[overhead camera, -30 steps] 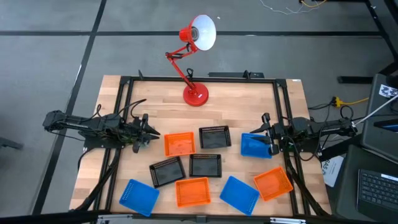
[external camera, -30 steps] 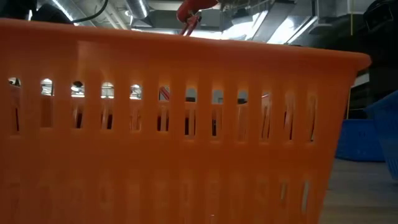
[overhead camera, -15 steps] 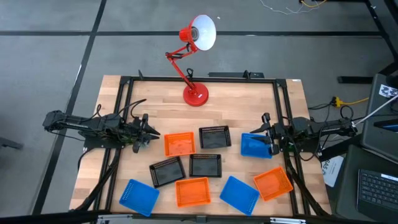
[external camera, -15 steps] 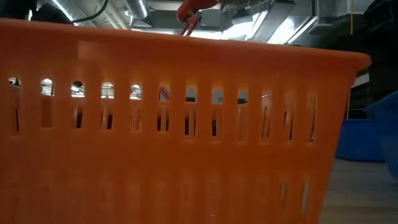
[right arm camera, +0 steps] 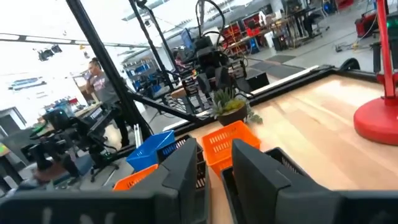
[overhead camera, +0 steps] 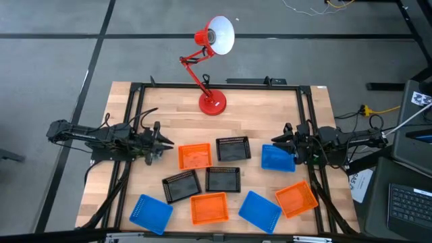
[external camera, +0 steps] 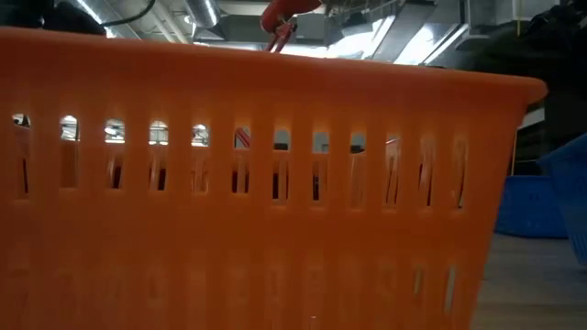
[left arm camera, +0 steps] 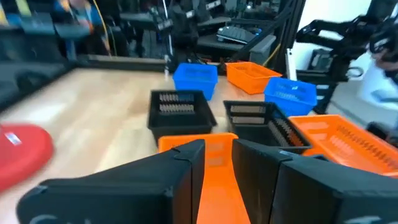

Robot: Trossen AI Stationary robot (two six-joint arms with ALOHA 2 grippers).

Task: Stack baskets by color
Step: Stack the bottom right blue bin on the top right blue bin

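Landmark: red desk lamp (overhead camera: pixel 212 103), base at the table's (overhead camera: pixel 266 111) far edge, centre.

Nine baskets, none stacked yet, all lying flat w/ open side up:
- Orange basket A (overhead camera: pixel 194 156): just in front of lamp base, slightly to the left arm's side; long axis across the table, square to edges.
- Black basket A (overhead camera: pixel 233 148): in front of lamp, slightly to the right arm's side, just beside orange A; long axis across the table.
- Black basket B (overhead camera: pixel 223 179): further in front of lamp, behind orange B; roughly square-on.
- Black basket C (overhead camera: pixel 181 185): beside black B on the left arm's side, turned a bit off-square.
- Orange basket B (overhead camera: pixel 209 207): at near edge, straight out from lamp; long axis across the table.
- Blue basket A (overhead camera: pixel 150 212): near edge, left-arm corner side; tilted diagonally.
- Blue basket B (overhead camera: pixel 260 208): near edge, right of orange B; diagonal.
- Orange basket C (overhead camera: pixel 296 198): near edge, right-arm side; diagonal.
- Blue basket C (overhead camera: pixel 276 158): well to the right-arm side of lamp.

Left gripper (overhead camera: pixel 164 143): well above the table, just beside orange A's short side, pointing at it; fingers (left arm camera: pixel 186 180) stand slightly apart, nothing between them.

Right gripper (overhead camera: pixel 278 140): well above blue C, pointing toward the left arm; fingers (right arm camera: pixel 186 171) slightly parted, not holding the rim.

Low view: filled by orange B's slotted wall.
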